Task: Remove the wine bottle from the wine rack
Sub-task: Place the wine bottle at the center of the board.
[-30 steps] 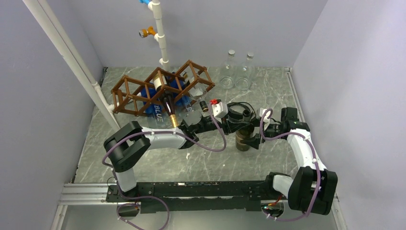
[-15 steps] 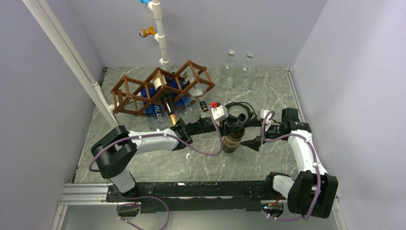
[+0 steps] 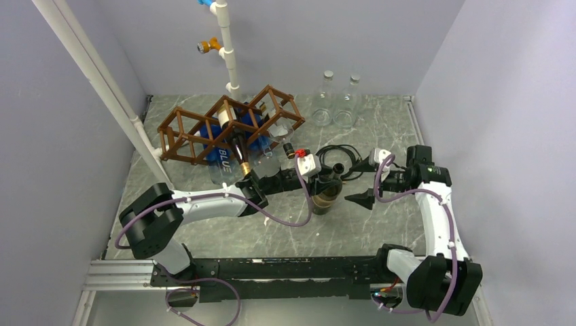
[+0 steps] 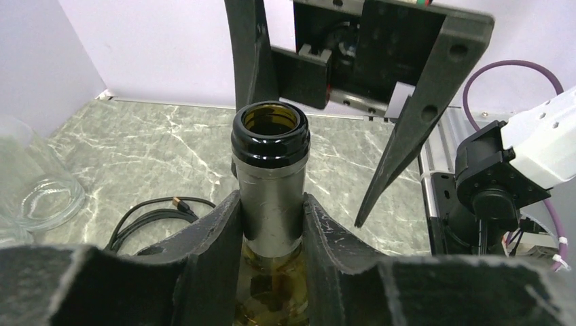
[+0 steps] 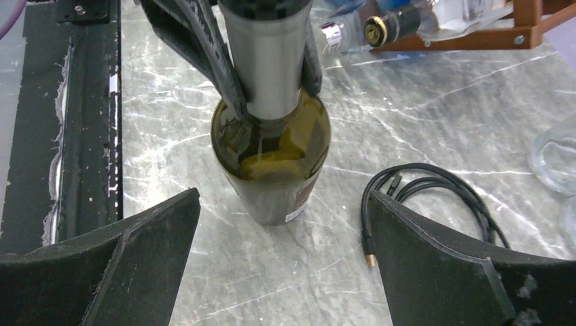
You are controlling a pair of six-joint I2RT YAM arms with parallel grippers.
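One grey, marble-patterned desk (image 3: 224, 227) fills most of the overhead view and carries everything. Toward its upper left sits the brown wooden lattice wine rack (image 3: 178, 130), set slantwise. Several bottles lie in its diamond cells, among them a dark bottle with a gold-foiled neck (image 3: 238, 149) pointing toward the lower edge of the frame.

The task's thing, a dark olive-green glass wine bottle (image 5: 272, 156) with an open mouth, is off that rack. It stands upright on the bare desk near the centre of the frame, well apart from the lattice. The left hand (image 4: 270, 207) is clenched around its grey-sleeved neck just under the lip, with one black finger pressed to each side. I judge this grip is there to steady the tall bottle on its narrow base.

The right hand (image 3: 358, 182), at centre right, has its fingers spread wide and grasps nothing. Its own camera shows the bottle's body ahead of the two fingers and clear of both.

A coiled black cable (image 5: 435, 183) lies on the desk just beside the bottle and could snag either arm. I judge that the right hand's closing on the bottle is still to come.
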